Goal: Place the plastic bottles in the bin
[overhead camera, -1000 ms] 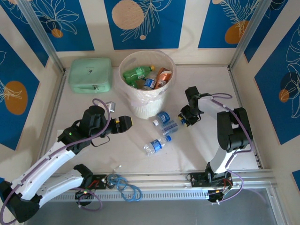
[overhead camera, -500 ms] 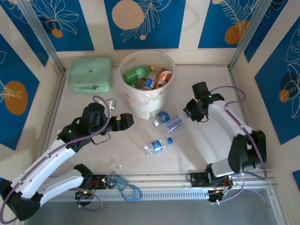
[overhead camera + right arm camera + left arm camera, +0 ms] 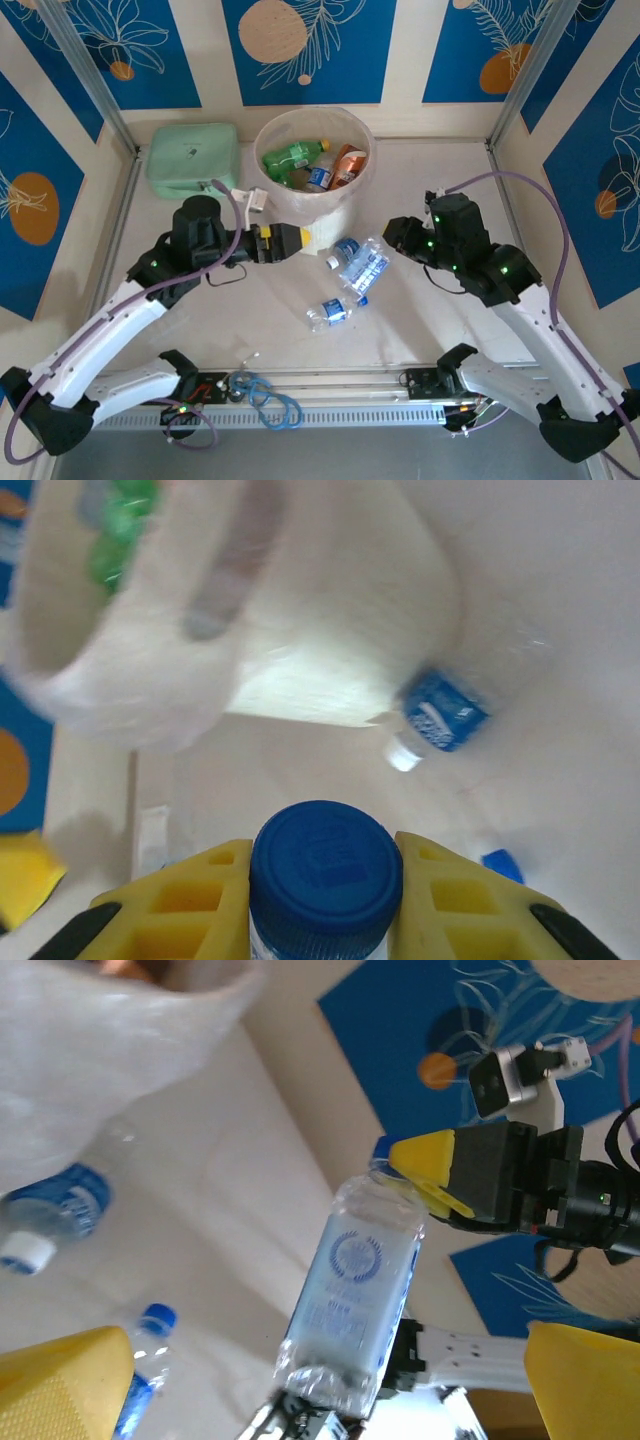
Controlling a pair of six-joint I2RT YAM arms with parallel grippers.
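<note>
Above the table point(image 3: 400, 320), right claw point(image 3: 326, 880) grips bottle point(image 3: 350, 1290) by its cap.

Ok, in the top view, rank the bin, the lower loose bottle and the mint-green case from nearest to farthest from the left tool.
1. bin, just behind the left tool.
2. lower loose bottle, toward the near edge, to its right.
3. mint-green case, far back-left corner.
</note>
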